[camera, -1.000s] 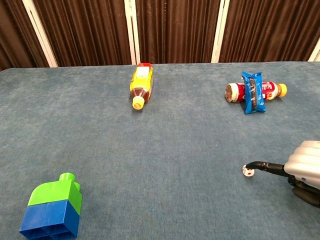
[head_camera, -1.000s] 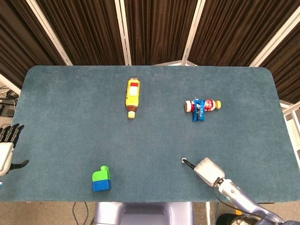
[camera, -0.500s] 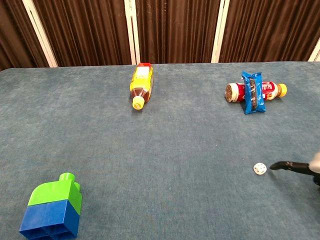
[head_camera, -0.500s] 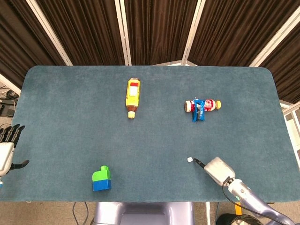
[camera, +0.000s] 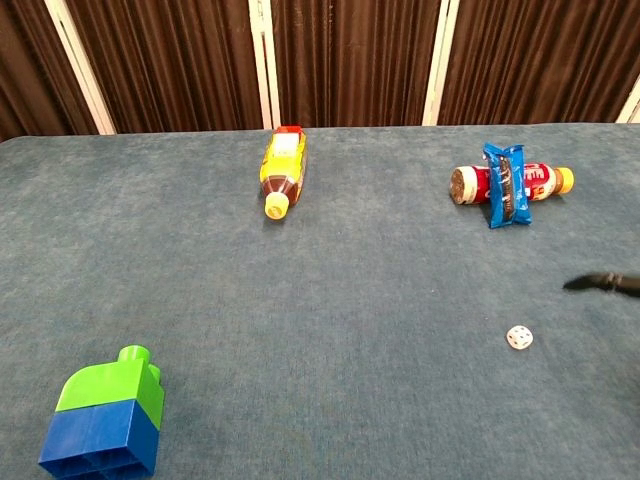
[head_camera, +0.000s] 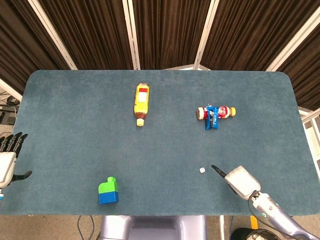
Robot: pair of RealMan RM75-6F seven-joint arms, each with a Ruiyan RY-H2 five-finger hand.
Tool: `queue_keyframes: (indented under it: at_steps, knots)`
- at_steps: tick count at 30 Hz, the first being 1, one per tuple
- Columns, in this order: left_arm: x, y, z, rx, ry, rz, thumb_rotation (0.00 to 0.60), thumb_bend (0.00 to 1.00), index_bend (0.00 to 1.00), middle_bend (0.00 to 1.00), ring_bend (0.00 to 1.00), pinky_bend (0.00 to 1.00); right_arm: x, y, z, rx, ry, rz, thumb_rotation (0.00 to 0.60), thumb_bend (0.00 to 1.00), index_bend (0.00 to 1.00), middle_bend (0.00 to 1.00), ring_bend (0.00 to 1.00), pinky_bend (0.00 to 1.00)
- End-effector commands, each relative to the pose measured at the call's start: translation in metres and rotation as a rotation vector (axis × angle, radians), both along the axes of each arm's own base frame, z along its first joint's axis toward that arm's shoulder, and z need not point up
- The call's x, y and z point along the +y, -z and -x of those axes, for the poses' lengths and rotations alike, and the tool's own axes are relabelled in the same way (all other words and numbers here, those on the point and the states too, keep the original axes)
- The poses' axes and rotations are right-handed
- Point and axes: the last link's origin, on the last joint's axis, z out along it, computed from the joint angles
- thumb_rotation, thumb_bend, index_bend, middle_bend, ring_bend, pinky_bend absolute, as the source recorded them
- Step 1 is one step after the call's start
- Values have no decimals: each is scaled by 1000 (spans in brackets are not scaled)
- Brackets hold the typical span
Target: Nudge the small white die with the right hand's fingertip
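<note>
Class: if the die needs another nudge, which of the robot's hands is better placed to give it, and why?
The right hand: its extended fingertip points at the die from just beside it. The left hand hovers over the table's far left edge.

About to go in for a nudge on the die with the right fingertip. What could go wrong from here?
1. The die is tiny and light, and the right hand has only one thin fingertip extended, clear of it; a slightly off-line approach could miss or flick it away.
2. In the chest view just the fingertip shows at the frame edge, so depth is hard to judge.
3. Coming in low may drag the fingertip on the table cloth.
</note>
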Motion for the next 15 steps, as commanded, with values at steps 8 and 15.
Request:
queue_keyframes:
  at_steps: [8,15]
  knots:
    - [-8,-9,-6,-25,44,-24,600,0,0,0,0,0,16,-75,-12,-311,69,319,600,0,0,0,0,0]
    - [-14,-10,-9,-40,65,-14,600,0,0,0,0,0,33,-90,-5,-356,137,440,600,0,0,0,0,0]
